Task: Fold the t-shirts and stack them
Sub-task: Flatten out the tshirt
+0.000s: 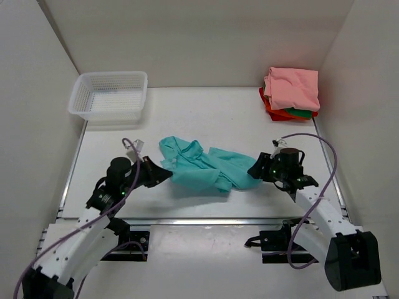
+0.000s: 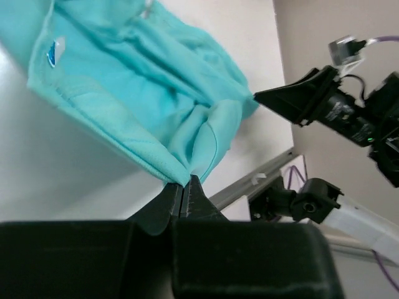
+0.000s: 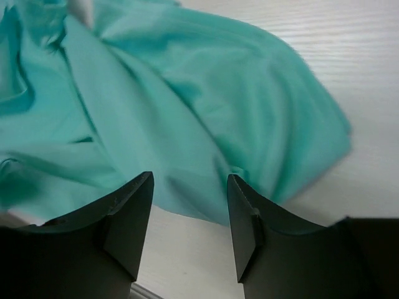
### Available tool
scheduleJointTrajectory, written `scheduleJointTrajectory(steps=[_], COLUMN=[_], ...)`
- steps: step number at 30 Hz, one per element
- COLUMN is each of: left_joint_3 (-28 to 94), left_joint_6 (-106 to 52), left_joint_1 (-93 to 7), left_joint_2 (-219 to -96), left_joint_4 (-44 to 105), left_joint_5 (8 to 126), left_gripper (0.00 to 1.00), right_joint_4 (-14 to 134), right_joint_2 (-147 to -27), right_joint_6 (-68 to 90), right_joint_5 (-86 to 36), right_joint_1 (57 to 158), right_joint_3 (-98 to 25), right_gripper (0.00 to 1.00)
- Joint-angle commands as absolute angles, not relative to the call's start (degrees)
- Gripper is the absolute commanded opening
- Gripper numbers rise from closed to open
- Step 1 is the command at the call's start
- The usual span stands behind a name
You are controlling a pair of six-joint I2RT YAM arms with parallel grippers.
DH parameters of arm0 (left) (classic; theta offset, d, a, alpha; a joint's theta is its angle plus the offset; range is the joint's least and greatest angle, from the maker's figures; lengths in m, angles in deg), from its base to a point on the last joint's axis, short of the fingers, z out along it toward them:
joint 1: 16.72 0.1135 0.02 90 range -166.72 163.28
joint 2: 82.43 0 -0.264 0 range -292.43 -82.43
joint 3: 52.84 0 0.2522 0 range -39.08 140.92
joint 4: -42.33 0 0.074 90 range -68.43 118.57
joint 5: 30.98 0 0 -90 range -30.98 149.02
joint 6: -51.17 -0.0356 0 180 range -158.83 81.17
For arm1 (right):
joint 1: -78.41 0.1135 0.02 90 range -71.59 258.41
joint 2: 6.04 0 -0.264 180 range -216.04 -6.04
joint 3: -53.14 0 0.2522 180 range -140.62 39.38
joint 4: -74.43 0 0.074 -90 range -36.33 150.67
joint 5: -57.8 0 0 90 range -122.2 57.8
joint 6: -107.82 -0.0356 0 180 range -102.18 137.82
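Observation:
A teal t-shirt (image 1: 202,165) lies crumpled across the middle of the table. My left gripper (image 1: 168,175) is at its left edge, shut on a fold of the teal cloth (image 2: 187,140); the small white neck label (image 2: 55,51) shows at the upper left of the left wrist view. My right gripper (image 1: 255,168) is at the shirt's right end, open, its jaws just short of the teal cloth's edge (image 3: 187,124) and empty. Folded shirts are stacked at the back right: salmon pink (image 1: 292,87) on top, green (image 1: 298,113) and red-orange (image 1: 269,107) beneath.
A white plastic mesh basket (image 1: 110,95) stands at the back left. White walls enclose the table on three sides. A metal rail (image 1: 206,220) runs along the near edge. Purple cables loop from both arms.

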State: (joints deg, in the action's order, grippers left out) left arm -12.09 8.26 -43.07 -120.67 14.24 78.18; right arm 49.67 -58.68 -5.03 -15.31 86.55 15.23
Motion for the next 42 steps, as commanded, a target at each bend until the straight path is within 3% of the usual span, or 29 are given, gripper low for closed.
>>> scheduleJointTrajectory(steps=[1, 7, 9, 10, 12, 13, 15, 16, 18, 19, 20, 24, 28, 29, 30, 34, 36, 38, 41, 42], left_joint_3=[-16.7, -22.5, -23.1, -23.2, -22.6, -21.5, -19.5, -17.2, -13.5, -10.7, -7.9, 0.9, 5.6, 4.7, 4.4, -0.4, -2.6, -3.6, -5.6, -6.4], left_joint_6=[5.0, 13.8, 14.4, 14.3, 13.3, 12.7, 11.3, 10.7, 7.7, 6.4, 5.5, -0.7, -3.8, -3.8, -3.0, -0.8, -0.2, -0.1, 0.1, 0.1], left_joint_1=[-37.6, -39.9, -38.8, -38.5, -38.0, -37.7, -37.7, -37.9, -38.1, -37.8, -37.8, -37.5, -37.6, -37.7, -37.6, -36.9, -36.8, -36.8, -36.8, -36.8], left_joint_2=[-112.0, -96.7, -94.9, -95.0, -96.4, -96.8, -98.2, -98.2, -99.6, -100.3, -100.6, -103.3, -105.0, -105.4, -105.5, -105.0, -104.0, -103.3, -102.6, -102.3], left_joint_4=[-2.9, -7.8, -7.8, -7.6, -6.1, -5.9, -6.3, -7.3, -9.6, -11.2, -11.9, -17.8, -18.5, -17.0, -16.4, -13.0, -12.7, -12.8, -13.1, -12.7], left_joint_5=[82.0, 75.0, 75.1, 75.7, 76.4, 75.9, 74.1, 73.2, 69.8, 67.7, 66.7, 59.2, 55.0, 55.5, 56.8, 60.9, 61.4, 61.6, 61.4, 61.6], left_gripper=[0.00, 0.00, 0.00, 0.00, 0.00, 0.00, 0.00, 0.00, 0.00, 0.00, 0.00, 0.00, 0.00, 0.00, 0.00, 0.00, 0.00, 0.00, 0.00, 0.00], right_joint_4=[55.0, 49.8, 48.9, 48.8, 50.1, 51.3, 54.9, 55.3, 53.7, 52.6, 49.5, 39.3, 38.4, 38.3, 38.4, 39.4, 40.0, 40.2, 41.2, 41.3], right_joint_2=[-63.3, -65.1, -61.6, -60.9, -61.8, -63.0, -66.4, -69.4, -73.9, -75.5, -75.0, -69.3, -71.5, -75.0, -76.5, -84.9, -85.3, -83.7, -79.5, -78.0], right_joint_6=[-3.7, -3.9, -3.8, -3.4, -2.7, -2.7, -2.8, -2.7, -1.3, -0.7, -0.5, 4.1, 11.1, 11.5, 12.5, 11.5, 9.7, 9.6, 6.1, 5.3], right_joint_5=[-13.0, -18.9, -19.9, -20.2, -18.4, -18.2, -18.2, -18.2, -17.0, -16.2, -16.0, -22.4, -15.3, -11.8, -9.0, -15.6, -18.7, -21.4, -22.8, -23.6], right_joint_1=[92.2, 96.7, 96.9, 96.9, 98.1, 98.6, 101.5, 102.3, 102.4, 100.7, 100.6, 98.1, 84.5, 82.4, 80.1, 76.9, 77.2, 79.1, 82.9, 85.0], right_joint_3=[9.6, 8.9, 11.4, 11.9, 13.8, 14.0, 14.9, 14.2, 12.0, 9.8, 8.4, -2.1, -14.3, -16.2, -19.3, -26.6, -27.2, -25.2, -17.3, -12.9], right_gripper=[0.49, 0.52, 0.63, 0.76, 0.81, 0.90, 0.90, 0.87, 0.55, 0.05, 0.00, 0.00, 0.00, 0.12, 0.30, 0.46, 0.67, 0.67, 0.61, 0.55])
